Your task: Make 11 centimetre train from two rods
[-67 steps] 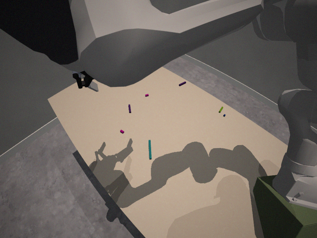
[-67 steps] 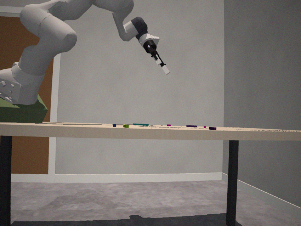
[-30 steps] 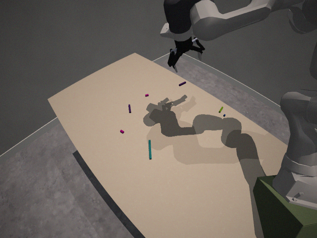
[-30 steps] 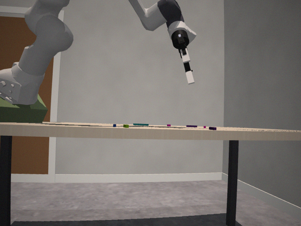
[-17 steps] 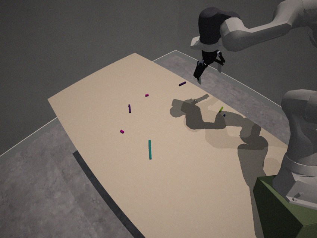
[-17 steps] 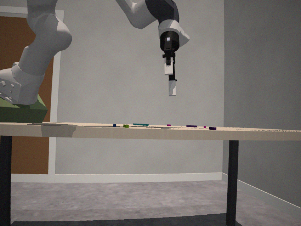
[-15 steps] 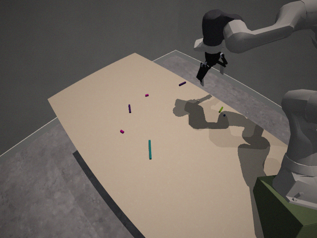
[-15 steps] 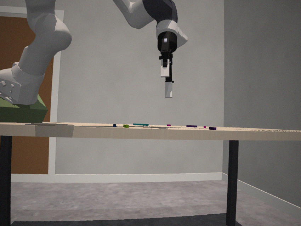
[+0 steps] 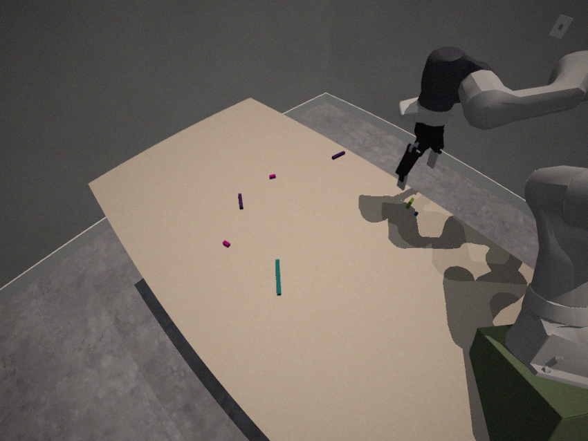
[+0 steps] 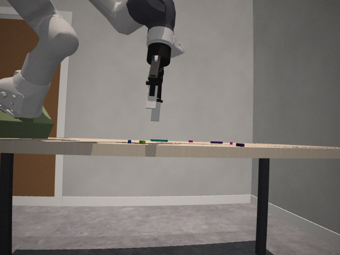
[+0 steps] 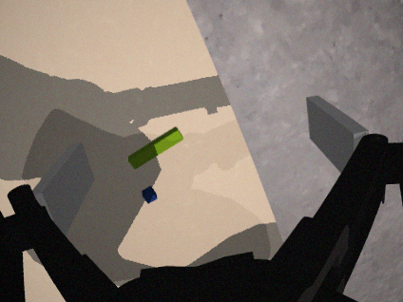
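Between the fingers in the wrist view, and below them: a lime rod (image 9: 409, 202) (image 10: 142, 142) (image 11: 156, 147), flat on the table (image 9: 332, 341) (image 10: 192, 151) (image 11: 105, 38), partly in shadow. Just beside it, apart, also below the fingers: a blue rod (image 9: 416, 213) (image 10: 129, 141) (image 11: 149, 195). Gripper (image 9: 416, 171) (image 10: 153, 112) (image 11: 196, 139) raised above the table, fingers spread wide, released, with nothing grasped. Well apart from the fingers: a turquoise rod (image 9: 278, 277) (image 10: 159, 140), two separate magenta rods (image 9: 272, 176) (image 10: 231, 143) and two separate purple rods (image 9: 241, 201) (image 10: 216, 142), one of the purple pair near the table edge. All rods apart; no two end to end.

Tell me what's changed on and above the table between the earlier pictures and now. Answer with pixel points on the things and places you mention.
The gripper (image 9: 416, 174) (image 10: 153, 114) (image 11: 196, 139) has swung across the table and come lower, toward the lime rod (image 9: 409, 202) (image 10: 142, 142) (image 11: 156, 147) and the blue rod (image 9: 416, 213) (image 10: 129, 141) (image 11: 149, 195). Nothing was taken hold of or let go; it is open. All the rods lie where they were.
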Controlling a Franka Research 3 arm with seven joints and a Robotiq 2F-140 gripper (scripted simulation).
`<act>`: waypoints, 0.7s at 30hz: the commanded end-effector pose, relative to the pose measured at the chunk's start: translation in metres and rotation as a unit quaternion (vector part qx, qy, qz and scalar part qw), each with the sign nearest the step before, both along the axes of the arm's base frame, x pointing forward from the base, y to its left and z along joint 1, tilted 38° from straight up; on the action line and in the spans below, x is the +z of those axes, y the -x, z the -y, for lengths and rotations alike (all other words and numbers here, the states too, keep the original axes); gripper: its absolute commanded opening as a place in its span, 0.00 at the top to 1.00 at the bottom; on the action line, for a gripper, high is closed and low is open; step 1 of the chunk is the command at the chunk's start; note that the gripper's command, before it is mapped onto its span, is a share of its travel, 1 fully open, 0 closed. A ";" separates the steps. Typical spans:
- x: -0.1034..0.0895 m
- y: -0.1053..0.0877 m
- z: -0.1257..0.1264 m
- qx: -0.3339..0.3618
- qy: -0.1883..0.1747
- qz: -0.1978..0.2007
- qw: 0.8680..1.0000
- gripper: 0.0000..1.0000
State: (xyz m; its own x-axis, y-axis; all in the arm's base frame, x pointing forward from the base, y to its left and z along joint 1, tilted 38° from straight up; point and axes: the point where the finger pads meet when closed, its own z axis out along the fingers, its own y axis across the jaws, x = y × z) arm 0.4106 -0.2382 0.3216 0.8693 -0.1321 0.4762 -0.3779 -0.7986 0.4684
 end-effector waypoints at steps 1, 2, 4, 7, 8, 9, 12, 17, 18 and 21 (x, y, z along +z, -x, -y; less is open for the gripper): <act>-0.011 0.006 -0.002 0.060 0.005 -0.027 0.998 0.00; -0.011 0.006 -0.002 0.060 0.005 -0.027 0.998 0.00; -0.027 0.016 -0.008 0.080 -0.005 -0.029 0.996 0.00; -0.042 0.026 -0.018 0.105 -0.015 -0.029 0.994 0.00; -0.046 0.028 -0.021 0.111 -0.018 -0.028 0.993 0.00; -0.049 0.030 -0.023 0.116 -0.020 -0.028 0.993 0.00; -0.054 0.033 -0.028 0.127 -0.023 -0.027 0.991 0.00; -0.056 0.034 -0.030 0.130 -0.024 -0.027 0.991 0.00; -0.056 0.034 -0.030 0.130 -0.024 -0.027 0.991 0.00; -0.056 0.034 -0.030 0.130 -0.024 -0.027 0.991 0.00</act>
